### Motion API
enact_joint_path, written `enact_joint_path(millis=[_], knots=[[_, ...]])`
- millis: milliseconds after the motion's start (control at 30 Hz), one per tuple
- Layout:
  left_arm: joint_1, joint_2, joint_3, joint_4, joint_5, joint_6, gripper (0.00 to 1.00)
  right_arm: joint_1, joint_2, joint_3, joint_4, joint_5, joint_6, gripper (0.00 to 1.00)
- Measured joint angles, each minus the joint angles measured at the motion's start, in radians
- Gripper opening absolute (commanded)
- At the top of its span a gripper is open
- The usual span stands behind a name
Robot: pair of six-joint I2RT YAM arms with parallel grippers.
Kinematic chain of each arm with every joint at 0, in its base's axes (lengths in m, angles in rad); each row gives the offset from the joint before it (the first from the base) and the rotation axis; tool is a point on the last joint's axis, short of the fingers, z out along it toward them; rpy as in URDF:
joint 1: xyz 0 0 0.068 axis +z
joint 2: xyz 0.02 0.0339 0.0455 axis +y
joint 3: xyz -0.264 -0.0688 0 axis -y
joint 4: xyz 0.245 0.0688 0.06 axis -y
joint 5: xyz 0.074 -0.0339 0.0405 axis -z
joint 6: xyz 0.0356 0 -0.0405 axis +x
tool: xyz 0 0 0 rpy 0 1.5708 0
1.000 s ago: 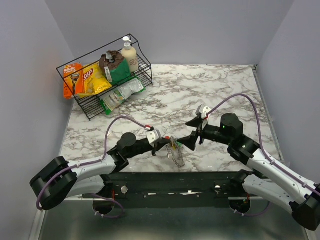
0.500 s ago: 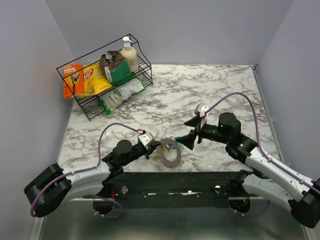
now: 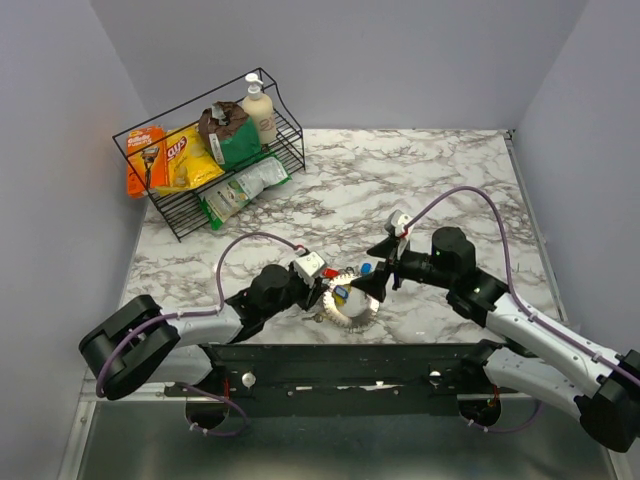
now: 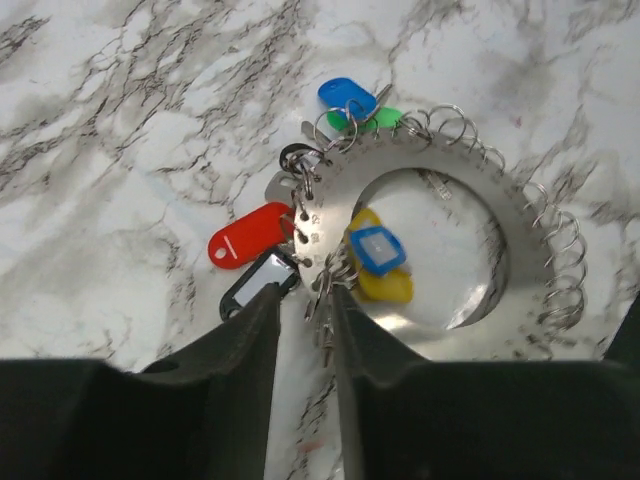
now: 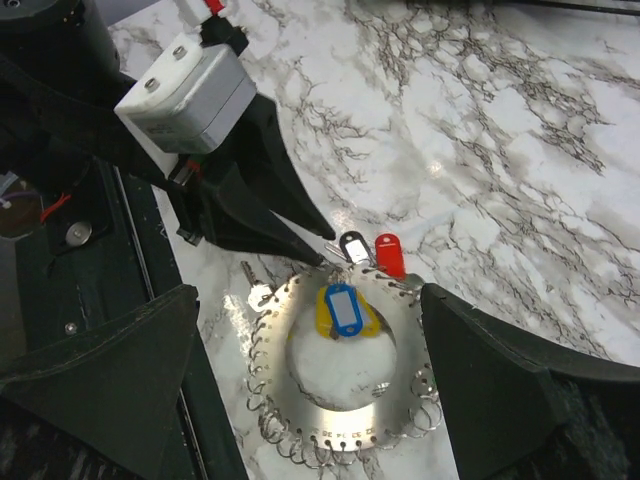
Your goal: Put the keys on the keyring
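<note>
The keyring lies flat by the bench's near edge, your left tool slightly parted at its keys, your right tool spread wide above.

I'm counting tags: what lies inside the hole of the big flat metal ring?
Inside the ring, a blue tag lies on a yellow tag, with bare marble table beside them. The blue tag covers much of the yellow one; anything beneath them is hidden.
</note>
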Motion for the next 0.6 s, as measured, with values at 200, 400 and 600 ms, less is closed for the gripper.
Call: enact_joint_path(millis=[200,400,600], knots=[[0.0,-0.026,0.067,-0.06,-0.001,-0.019,0.82,0.0,-0.033,0.0,0.0,0.002,0.001,1.0],[0.0,-0.163,0.184,-0.241,-0.068,-0.052,0.99,0.0,-0.116,0.0,-0.003,0.024,0.001,1.0],[0.0,-0.256,0.359,-0.395,-0.227,-0.18,0.99,0.0,-0.176,0.015,-0.022,0.074,0.002,1.0]])
